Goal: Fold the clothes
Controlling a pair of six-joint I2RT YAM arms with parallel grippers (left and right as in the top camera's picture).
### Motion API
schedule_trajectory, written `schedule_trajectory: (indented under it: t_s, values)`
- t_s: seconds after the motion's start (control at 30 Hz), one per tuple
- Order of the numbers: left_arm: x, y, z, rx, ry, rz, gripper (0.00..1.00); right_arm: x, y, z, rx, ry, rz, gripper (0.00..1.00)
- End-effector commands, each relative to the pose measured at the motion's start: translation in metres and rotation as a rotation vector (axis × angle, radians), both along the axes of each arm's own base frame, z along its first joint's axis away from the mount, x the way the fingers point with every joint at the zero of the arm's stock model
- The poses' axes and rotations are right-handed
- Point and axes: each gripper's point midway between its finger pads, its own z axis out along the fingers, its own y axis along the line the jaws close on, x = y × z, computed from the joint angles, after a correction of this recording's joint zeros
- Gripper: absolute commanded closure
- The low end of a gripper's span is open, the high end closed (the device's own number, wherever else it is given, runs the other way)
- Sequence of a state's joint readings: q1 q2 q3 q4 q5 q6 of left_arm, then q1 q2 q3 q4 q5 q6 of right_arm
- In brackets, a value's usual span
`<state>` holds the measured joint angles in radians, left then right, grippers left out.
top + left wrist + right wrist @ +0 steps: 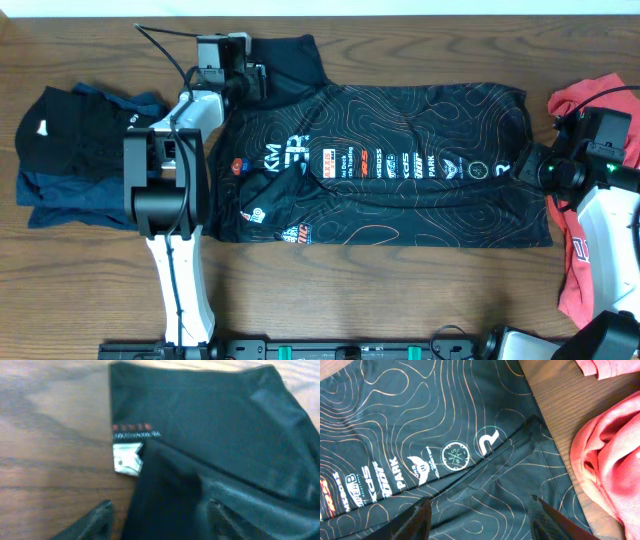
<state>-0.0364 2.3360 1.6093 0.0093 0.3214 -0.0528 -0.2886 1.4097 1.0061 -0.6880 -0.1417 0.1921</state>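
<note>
The black jersey (400,205) with orange contour lines lies spread flat across the middle of the table, its logos in a row. My left gripper (255,78) is at its far left corner, by the sleeve. In the left wrist view the left gripper (160,517) stands open, its fingers either side of a dark fold of the jersey (210,425) near a white label (127,457). My right gripper (525,168) is over the jersey's right edge. There the right gripper (480,515) is open above the flat jersey (445,410). A red T-shirt (580,100) lies crumpled at the right.
A pile of dark blue and black clothes (70,150) lies at the left of the wooden table (400,50). The red T-shirt (610,460) is close beside the right gripper, and part of it lies under the right arm.
</note>
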Motion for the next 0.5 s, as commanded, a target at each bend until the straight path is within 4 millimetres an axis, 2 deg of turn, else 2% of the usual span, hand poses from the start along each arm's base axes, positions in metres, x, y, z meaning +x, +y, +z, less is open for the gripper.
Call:
schedule_trajectory:
  t_s: [0.0,0.03,0.1,0.23,0.3,0.4,0.47]
  values:
    - [-0.002,-0.013,-0.011,-0.035,0.027,-0.028,0.55,0.003,0.001,0.005,-0.016,-0.013,0.022,0.4]
    - [-0.003,-0.015,-0.011,-0.045,0.029,-0.032,0.64,0.004,0.001,0.005,-0.017,-0.015,0.022,0.4]
    - [-0.003,-0.019,-0.009,-0.075,0.03,-0.034,0.75,0.005,0.001,0.006,-0.018,-0.02,0.022,0.41]
    - [-0.002,-0.022,-0.007,-0.098,0.028,-0.032,0.81,0.008,-0.002,0.007,-0.029,-0.035,0.018,0.41]
    - [-0.002,-0.021,-0.005,-0.099,0.027,-0.029,0.93,0.012,-0.004,0.008,-0.041,-0.048,0.015,0.41]
    - [0.0,-0.018,0.006,-0.142,0.026,0.002,0.94,0.022,-0.008,0.01,-0.058,-0.079,0.014,0.45]
    - [0.001,-0.015,0.021,-0.176,0.014,0.009,0.94,0.033,-0.012,0.009,-0.073,-0.109,0.015,0.48]
